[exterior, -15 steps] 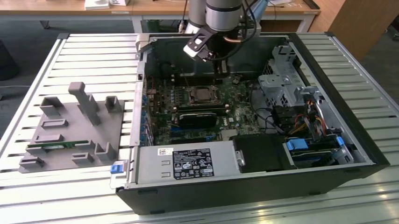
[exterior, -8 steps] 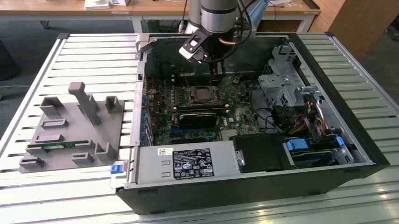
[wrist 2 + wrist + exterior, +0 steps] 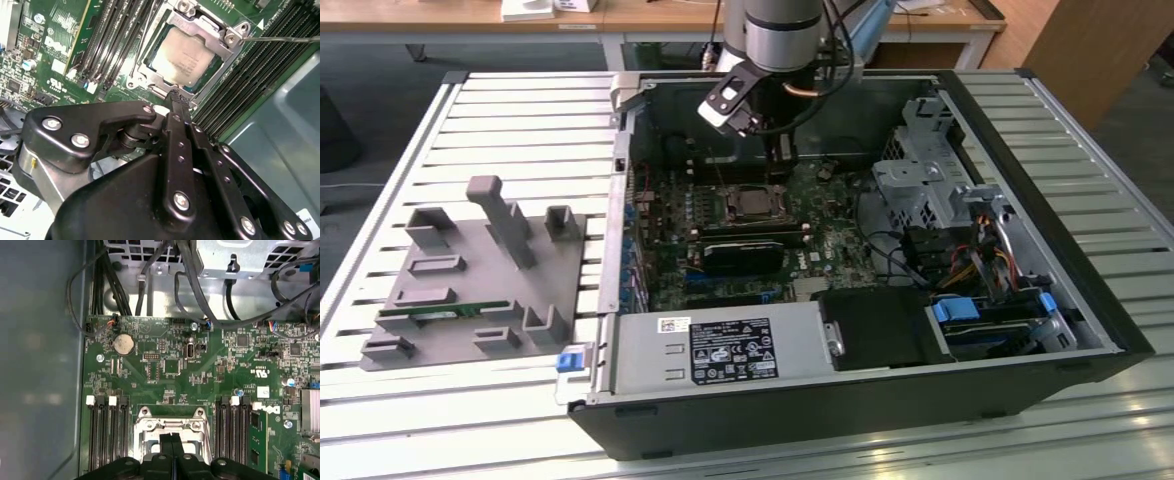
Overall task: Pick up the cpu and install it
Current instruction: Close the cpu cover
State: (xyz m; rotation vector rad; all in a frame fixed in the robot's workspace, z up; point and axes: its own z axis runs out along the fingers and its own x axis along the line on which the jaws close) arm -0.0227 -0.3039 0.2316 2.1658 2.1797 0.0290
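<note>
The cpu (image 3: 186,54), a square chip with a silver-grey metal top, lies flat in the motherboard socket (image 3: 231,39) inside its metal frame. In the exterior view the cpu (image 3: 750,203) sits mid-board in the open computer case (image 3: 1067,300). My gripper (image 3: 782,160) hangs above the board just behind the socket, a short way off the chip. Its black fingers (image 3: 166,444) are pressed together with nothing between them. In the second wrist view the gripper (image 3: 178,97) ends just beside the socket frame's edge. The socket frame (image 3: 150,426) lies right under the fingertips.
A black ribbed block (image 3: 747,255) lies in front of the socket. Memory slots (image 3: 107,435) flank the socket. A drive cage (image 3: 921,180) and cables (image 3: 947,265) fill the case's right side, a power supply (image 3: 720,350) the front. A grey fixture (image 3: 480,270) holds a green memory stick (image 3: 447,312).
</note>
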